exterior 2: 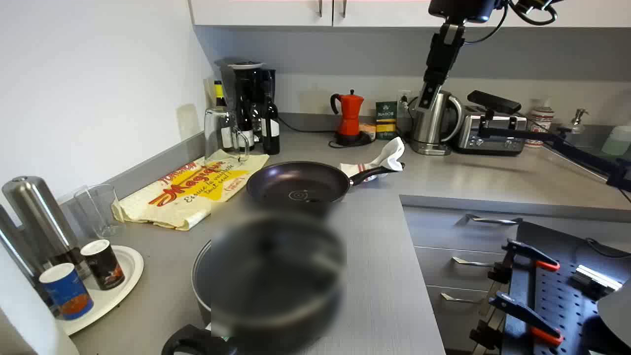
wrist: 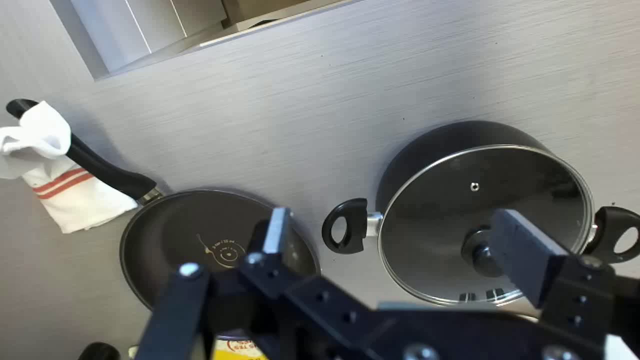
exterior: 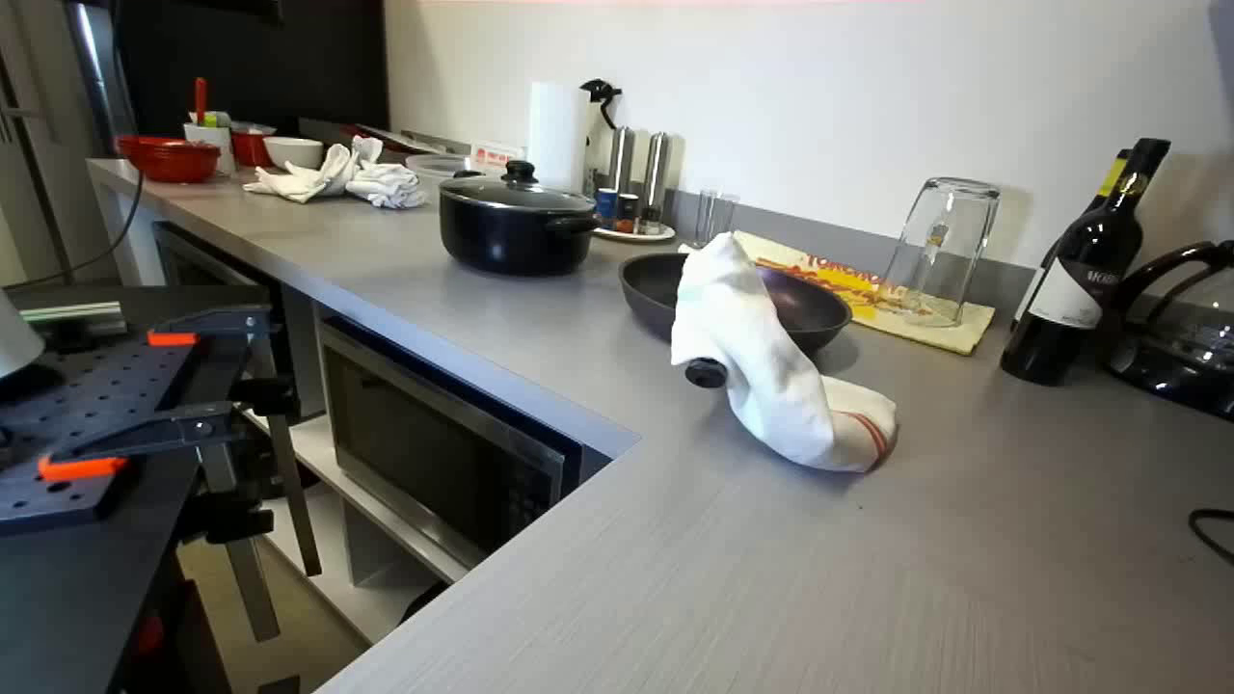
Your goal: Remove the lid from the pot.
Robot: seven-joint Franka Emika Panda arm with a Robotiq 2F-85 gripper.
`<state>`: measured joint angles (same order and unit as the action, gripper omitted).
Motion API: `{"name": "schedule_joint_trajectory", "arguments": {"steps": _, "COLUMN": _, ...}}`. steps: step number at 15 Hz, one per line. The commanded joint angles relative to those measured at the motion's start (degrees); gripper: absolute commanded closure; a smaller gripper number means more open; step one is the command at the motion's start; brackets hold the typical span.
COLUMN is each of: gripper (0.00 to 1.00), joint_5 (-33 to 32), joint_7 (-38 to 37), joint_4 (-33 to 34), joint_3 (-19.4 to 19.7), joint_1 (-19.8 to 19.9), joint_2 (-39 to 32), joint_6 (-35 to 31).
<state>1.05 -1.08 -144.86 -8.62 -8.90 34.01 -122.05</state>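
Note:
The black pot (exterior: 516,241) stands on the counter with the glass lid (exterior: 511,196) on it; the lid has a metal rim and a dark centre knob (exterior: 521,172). In an exterior view a blurred patch covers most of the pot (exterior 2: 202,308) and lid. In the wrist view the lid (wrist: 430,220) sits flat on the pot (wrist: 450,137), right of centre. My gripper (wrist: 400,242) is open and empty; its right finger partly hides the knob (wrist: 485,255). In an exterior view the gripper (exterior 2: 428,96) hangs high above the counter, apart from the lid.
A dark frying pan (exterior 2: 305,180) stands near the pot, a white towel (exterior: 752,337) over its handle. A plate (exterior 2: 130,266) with paper cups and steel mills is by the wall. A glass mug (exterior: 940,251), wine bottles (exterior: 1080,270) and a paper towel roll (exterior: 557,135) stand along the back.

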Motion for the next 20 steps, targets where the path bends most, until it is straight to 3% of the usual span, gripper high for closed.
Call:
{"name": "schedule_joint_trajectory", "arguments": {"steps": 1, "gripper": 0.00, "joint_5": -0.10, "joint_7": -0.09, "joint_4": 0.14, "joint_3": 0.12, "joint_1": -0.14, "joint_2": -0.03, "joint_6": 0.17}}
{"name": "schedule_joint_trajectory", "arguments": {"steps": 11, "gripper": 0.00, "joint_5": -0.28, "joint_7": 0.61, "joint_4": 1.22, "joint_3": 0.24, "joint_1": -0.15, "joint_2": -1.81, "joint_6": 0.48}}
{"name": "schedule_joint_trajectory", "arguments": {"steps": 20, "gripper": 0.00, "joint_5": -2.09, "joint_7": 0.72, "joint_4": 11.70, "joint_3": -1.77, "joint_1": -0.42, "joint_2": -18.44, "joint_6": 1.69}}
